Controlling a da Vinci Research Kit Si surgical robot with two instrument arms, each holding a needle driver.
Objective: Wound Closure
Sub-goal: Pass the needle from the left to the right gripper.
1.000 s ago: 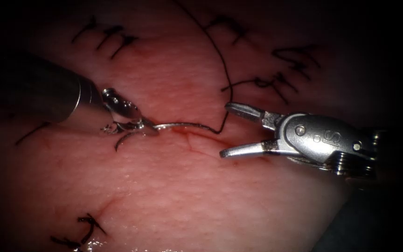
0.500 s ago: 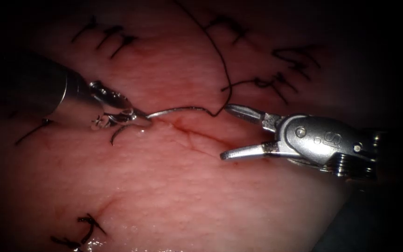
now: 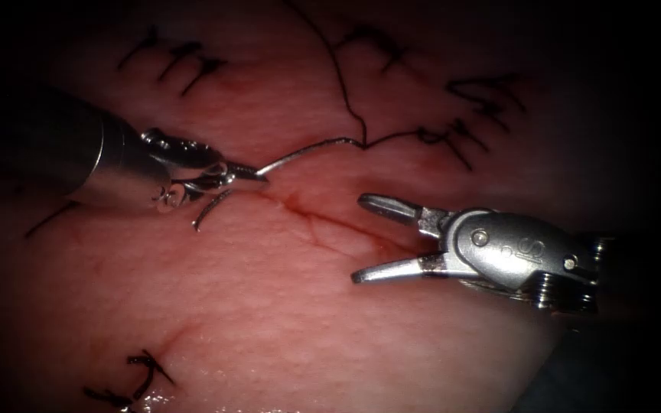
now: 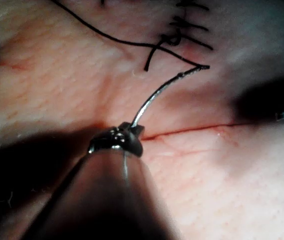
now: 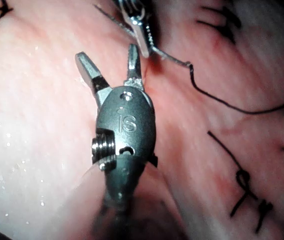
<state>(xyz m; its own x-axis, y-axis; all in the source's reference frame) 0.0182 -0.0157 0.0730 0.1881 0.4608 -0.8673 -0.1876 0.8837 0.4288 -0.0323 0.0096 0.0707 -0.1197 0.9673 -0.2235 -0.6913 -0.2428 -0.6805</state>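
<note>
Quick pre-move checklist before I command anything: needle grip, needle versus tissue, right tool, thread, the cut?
1. Left tool holding the needle: ok, jaws shut on it partway along its curve, with the pointed end sticking out beyond the jaws.
2. Needle free of the tissue: ok, whole curve shows above the surface.
3. Right tool empty: ok, jaws open, holding nothing, over the cut's right end.
4. Thread attached to the needle's end: ok, it runs up and away.
5. Thread free of earlier stitches: cannot tell, it passes close to them.
6. Cut in sight between the tools: ok.
</note>
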